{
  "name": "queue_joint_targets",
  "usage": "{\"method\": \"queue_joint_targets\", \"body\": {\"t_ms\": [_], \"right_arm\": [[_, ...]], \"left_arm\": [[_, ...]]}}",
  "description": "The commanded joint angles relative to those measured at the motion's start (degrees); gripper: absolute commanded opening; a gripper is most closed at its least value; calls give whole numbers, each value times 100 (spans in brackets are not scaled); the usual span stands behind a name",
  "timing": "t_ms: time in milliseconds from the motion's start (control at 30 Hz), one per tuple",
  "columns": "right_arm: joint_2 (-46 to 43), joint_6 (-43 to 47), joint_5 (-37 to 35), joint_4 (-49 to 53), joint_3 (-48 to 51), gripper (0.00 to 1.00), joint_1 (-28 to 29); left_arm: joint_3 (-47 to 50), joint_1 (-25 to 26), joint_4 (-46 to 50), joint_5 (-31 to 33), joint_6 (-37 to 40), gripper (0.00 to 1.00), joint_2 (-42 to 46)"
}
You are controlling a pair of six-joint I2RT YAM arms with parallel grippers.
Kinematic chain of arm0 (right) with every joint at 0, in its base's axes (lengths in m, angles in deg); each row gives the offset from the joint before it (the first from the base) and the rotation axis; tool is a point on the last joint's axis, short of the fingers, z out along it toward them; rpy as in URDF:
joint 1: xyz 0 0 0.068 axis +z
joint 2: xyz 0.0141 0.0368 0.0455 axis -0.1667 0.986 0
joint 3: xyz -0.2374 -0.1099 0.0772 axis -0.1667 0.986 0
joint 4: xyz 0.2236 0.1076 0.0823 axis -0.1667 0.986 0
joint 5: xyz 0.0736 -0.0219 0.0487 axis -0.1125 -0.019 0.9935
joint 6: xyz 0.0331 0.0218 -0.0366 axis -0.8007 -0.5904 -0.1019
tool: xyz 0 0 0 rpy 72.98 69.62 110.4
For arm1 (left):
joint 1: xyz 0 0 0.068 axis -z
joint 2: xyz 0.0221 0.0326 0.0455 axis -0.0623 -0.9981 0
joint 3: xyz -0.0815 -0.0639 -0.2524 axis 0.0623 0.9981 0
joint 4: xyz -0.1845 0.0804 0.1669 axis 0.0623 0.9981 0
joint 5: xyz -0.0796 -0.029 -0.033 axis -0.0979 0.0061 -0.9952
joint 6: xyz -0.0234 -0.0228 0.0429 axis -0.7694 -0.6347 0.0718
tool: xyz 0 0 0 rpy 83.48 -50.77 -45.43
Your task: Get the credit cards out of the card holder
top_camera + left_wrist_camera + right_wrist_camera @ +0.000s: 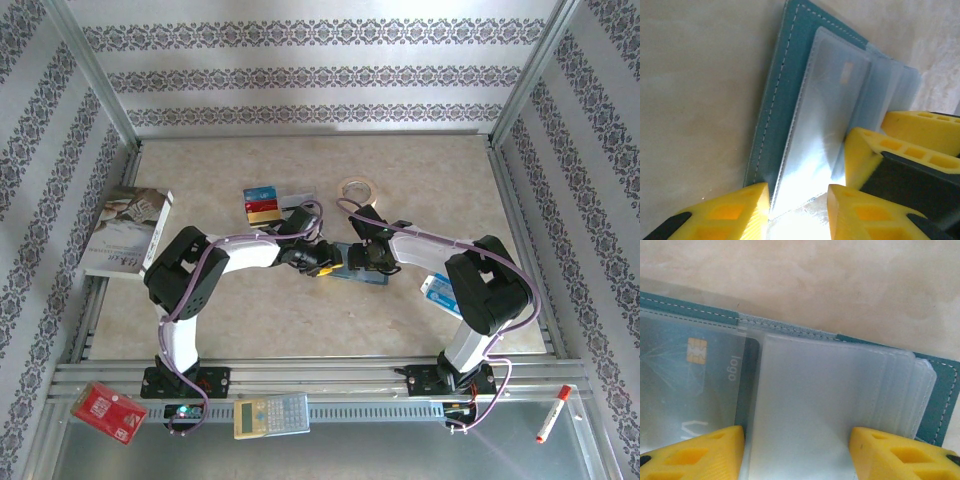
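The teal card holder (358, 272) lies open on the table between my two grippers. A silver-grey credit card (695, 375) with a gold chip sits in a clear sleeve (825, 110) on its left panel. My left gripper (797, 200) is part open at the near end of that card, one finger against each long edge; glare washes out the contact. My right gripper (797, 440) is partly shut, its fingertips (865, 155) at the stack of empty clear sleeves (835, 390) on the right panel. Blue, red and gold credit cards (262, 203) lie on the table behind the left arm.
A tape roll (356, 188) lies behind the holder. A book (125, 232) sits at the table's left edge and a blue-and-white packet (440, 293) lies under the right arm. On the front rail are a red board (108, 412), a calculator (271, 415) and a marker (553, 413).
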State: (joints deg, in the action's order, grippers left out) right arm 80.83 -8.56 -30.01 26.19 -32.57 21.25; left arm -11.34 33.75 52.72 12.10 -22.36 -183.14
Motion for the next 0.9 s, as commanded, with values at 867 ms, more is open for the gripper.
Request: {"method": "queue_joint_targets", "body": {"t_ms": [867], "right_arm": [[-904, -373, 1587, -621, 819, 60, -790]], "left_arm": [[-134, 74, -805, -721, -178, 19, -259]]}}
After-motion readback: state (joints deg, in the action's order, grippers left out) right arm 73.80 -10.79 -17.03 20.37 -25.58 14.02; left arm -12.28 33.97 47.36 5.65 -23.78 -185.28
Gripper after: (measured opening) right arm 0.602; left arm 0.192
